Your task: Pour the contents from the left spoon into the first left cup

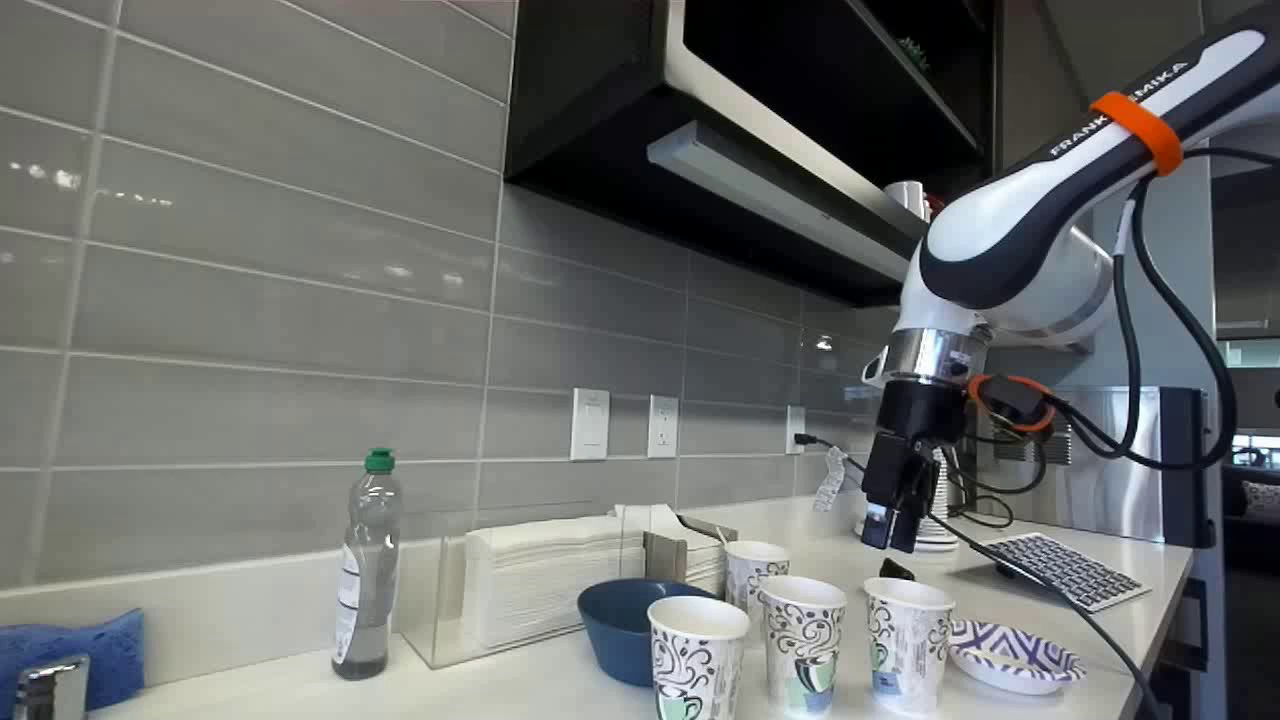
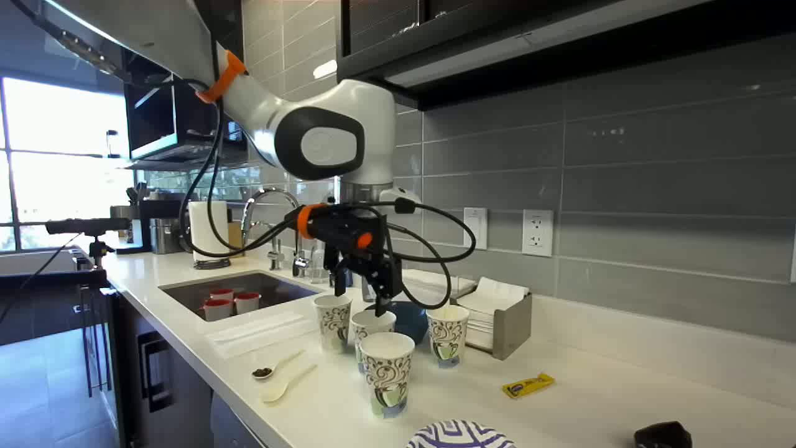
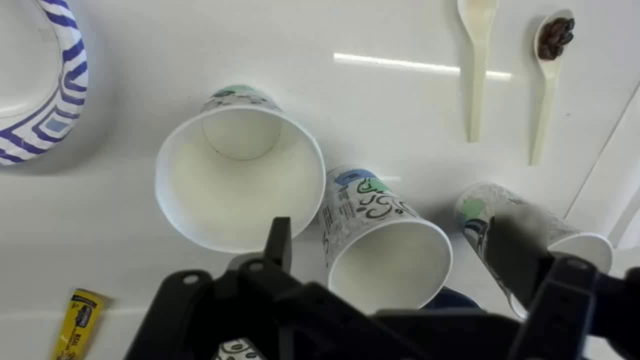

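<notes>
Fingers (image 3: 280, 242) are closest to the camera in the wrist view, black and spread well apart, with the middle cup (image 3: 385, 242) showing in the gap. Can't really tell how high over it they sit. The left spoon (image 3: 548, 90) is just lying on the bench (image 2: 597, 410) near the front edge, little pile of dark beans (image 3: 555, 40) in its bowl, handle pointing roughly at the left cup (image 1: 697, 650). Another spoon (image 3: 478, 65) lies right beside it, pretty much parallel.

That left cup is upright at the sink (image 2: 273, 287) end of the row, and in an exterior view the blue bowl (image 1: 618, 635) is just behind it, can't say if they touch. The right cup (image 2: 387, 373) is at the opposite end, upright too, with the striped bowl (image 3: 72, 80) near it. There's also a back cup (image 2: 446, 333) just beside the napkins (image 2: 494, 298).

Other stuff: yellow packet (image 2: 527, 385) flat on the bench away from the row, soap bottle (image 1: 368, 580) standing near the tiled wall (image 1: 250, 400), keyboard (image 1: 1070, 570) farther along, and three red-and-white cups (image 2: 218, 309) down in the sink.
</notes>
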`<action>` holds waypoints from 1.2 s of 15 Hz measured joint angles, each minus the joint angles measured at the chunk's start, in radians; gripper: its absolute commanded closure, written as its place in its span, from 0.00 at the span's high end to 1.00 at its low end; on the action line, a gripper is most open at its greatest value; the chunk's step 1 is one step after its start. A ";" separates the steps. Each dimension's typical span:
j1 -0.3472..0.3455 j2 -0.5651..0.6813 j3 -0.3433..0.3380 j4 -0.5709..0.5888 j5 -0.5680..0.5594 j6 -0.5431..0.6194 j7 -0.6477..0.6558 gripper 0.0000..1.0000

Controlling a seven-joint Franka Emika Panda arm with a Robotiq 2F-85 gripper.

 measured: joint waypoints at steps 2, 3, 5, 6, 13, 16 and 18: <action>0.000 0.000 0.000 0.000 0.000 0.000 0.000 1.00; 0.000 0.000 0.000 0.000 0.000 0.000 0.000 1.00; 0.000 0.000 0.000 0.000 0.000 0.000 0.000 1.00; 0.000 0.000 0.000 0.000 0.000 0.000 0.000 1.00; 0.004 0.004 0.140 0.034 -0.057 -0.130 0.100 1.00; 0.034 0.022 0.238 0.069 -0.104 -0.200 0.186 1.00; 0.051 0.052 0.279 0.084 -0.129 -0.209 0.201 1.00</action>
